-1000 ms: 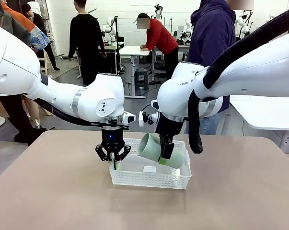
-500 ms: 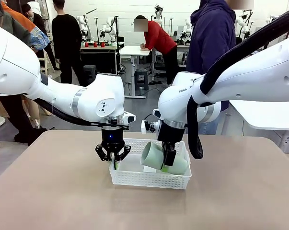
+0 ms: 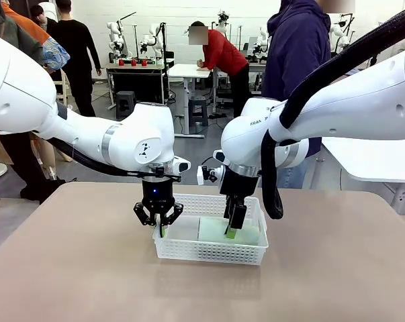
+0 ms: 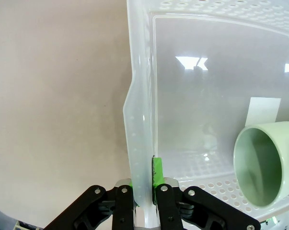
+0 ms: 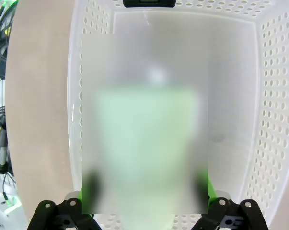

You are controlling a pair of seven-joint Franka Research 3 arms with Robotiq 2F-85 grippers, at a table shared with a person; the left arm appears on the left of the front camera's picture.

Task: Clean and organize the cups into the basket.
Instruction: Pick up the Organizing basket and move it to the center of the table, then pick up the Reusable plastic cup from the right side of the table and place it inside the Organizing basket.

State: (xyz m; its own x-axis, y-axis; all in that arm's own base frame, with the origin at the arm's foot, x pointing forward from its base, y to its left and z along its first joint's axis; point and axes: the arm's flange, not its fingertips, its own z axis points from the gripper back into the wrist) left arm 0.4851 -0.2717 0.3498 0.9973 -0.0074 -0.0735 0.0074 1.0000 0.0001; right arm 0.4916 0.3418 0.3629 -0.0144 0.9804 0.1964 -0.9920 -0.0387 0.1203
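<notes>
Tan counter point(image 3: 68, 268) spreads open on every side of the shallow white lattice-mesh plastic basket point(image 3: 209, 253) near its middle. The left claw point(image 3: 160, 229) is clenched on the basket's left wall at the rim. The right claw point(image 3: 230, 230) hangs spread wide inside, astride the pale mint green plastic tumbler point(image 4: 259, 165), which lies on its side in the basket's right half.

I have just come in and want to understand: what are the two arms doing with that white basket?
The left gripper is shut on the side wall of the white basket, steadying it on the table. The right gripper reaches down into the basket, jaws wide on either side of a pale green cup that lies on its side on the basket's floor, apparently not gripping it.
</notes>
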